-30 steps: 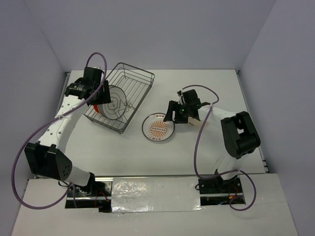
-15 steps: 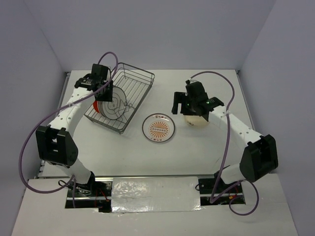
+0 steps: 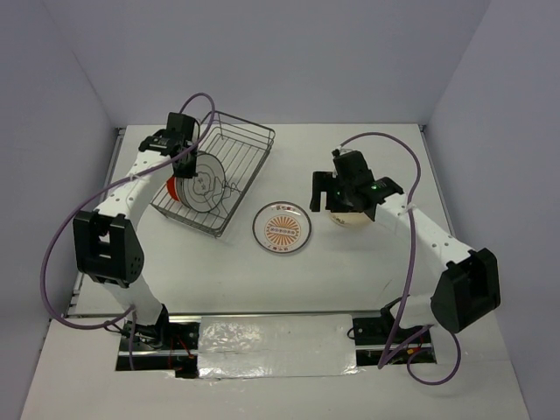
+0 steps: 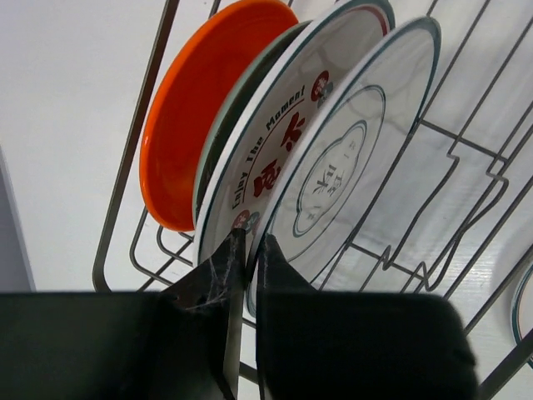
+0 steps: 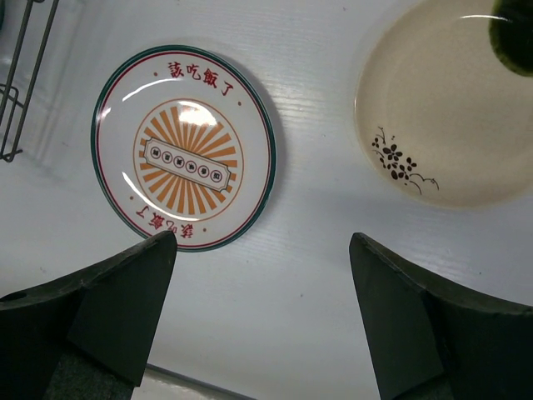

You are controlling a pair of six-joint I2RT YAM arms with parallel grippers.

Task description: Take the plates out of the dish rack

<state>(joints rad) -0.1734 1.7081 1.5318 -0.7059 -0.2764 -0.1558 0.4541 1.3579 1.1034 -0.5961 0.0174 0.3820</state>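
The left arm (image 3: 122, 188) and right arm (image 3: 424, 229) share one build: white tubular links between boxy black joint housings. A purple cable (image 3: 376, 134) loops along each from base to wrist. A small green light (image 3: 374, 185) glows on the right wrist housing. The left gripper (image 4: 248, 243) has matte black fingers (image 4: 208, 292) scuffed with pale scratches. The right gripper (image 5: 262, 243) has broad, plain black wedges.

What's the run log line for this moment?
dish rack: plates standing inside | table: sunburst plate, cream bowl | left tool: at plate rims, grasp unclear | right tool: open, empty
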